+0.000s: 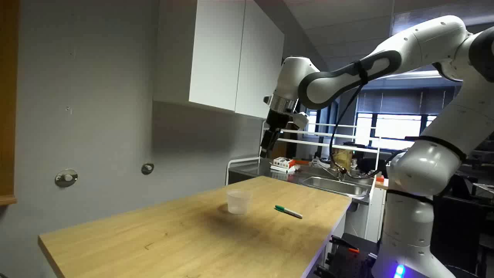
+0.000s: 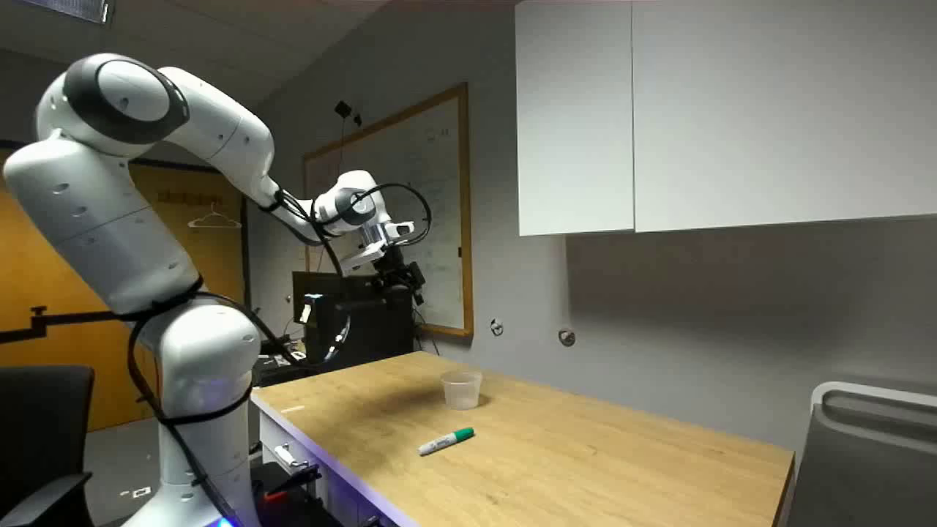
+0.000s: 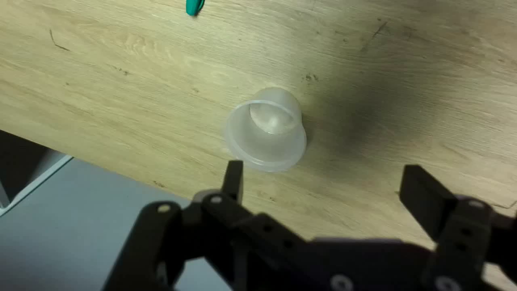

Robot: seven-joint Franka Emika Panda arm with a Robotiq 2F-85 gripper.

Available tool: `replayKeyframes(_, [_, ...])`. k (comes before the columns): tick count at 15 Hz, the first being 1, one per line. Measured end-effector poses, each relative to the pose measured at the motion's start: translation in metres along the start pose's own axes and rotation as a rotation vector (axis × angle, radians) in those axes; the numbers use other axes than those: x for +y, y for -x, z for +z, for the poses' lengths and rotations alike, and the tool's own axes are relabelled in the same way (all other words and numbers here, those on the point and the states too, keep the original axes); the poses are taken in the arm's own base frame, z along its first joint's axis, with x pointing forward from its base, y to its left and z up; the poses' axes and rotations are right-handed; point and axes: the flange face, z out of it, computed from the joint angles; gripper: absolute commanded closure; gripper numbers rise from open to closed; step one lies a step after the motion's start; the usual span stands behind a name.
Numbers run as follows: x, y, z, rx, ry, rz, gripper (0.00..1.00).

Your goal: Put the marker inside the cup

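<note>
The marker is a thin stick with a grey-white body and a green cap. It lies on the wooden table in both exterior views point(image 1: 288, 212) point(image 2: 446, 441). In the wrist view only its green cap point(image 3: 194, 5) shows at the top edge. The cup is small, whitish and translucent, and stands upright with its mouth up, a short way from the marker, in both exterior views point(image 1: 238, 202) point(image 2: 462, 390). In the wrist view the cup point(image 3: 266, 141) is just beyond the left finger. My gripper point(image 3: 323, 178) is open and empty, high above the table in both exterior views point(image 1: 267, 144) point(image 2: 419, 285).
The wooden table point(image 1: 154, 239) runs along a grey wall point(image 1: 88, 135). White wall cabinets point(image 1: 216, 58) hang above it. A metal sink point(image 1: 335, 186) and small boxes point(image 1: 283, 163) are beyond the table's far end. A dark panel with a light rim point(image 2: 871, 461) stands beside the table.
</note>
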Motion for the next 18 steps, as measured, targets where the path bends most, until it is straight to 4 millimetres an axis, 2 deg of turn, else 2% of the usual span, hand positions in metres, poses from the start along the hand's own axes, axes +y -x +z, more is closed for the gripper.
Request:
replayKeyframes(14, [0.0001,-0.0001,-0.0002,0.001,0.000,0.000,0.00])
replayKeyframes(18, [0.0070,0.0002,0.0074,-0.017,-0.002,0.011,0.00])
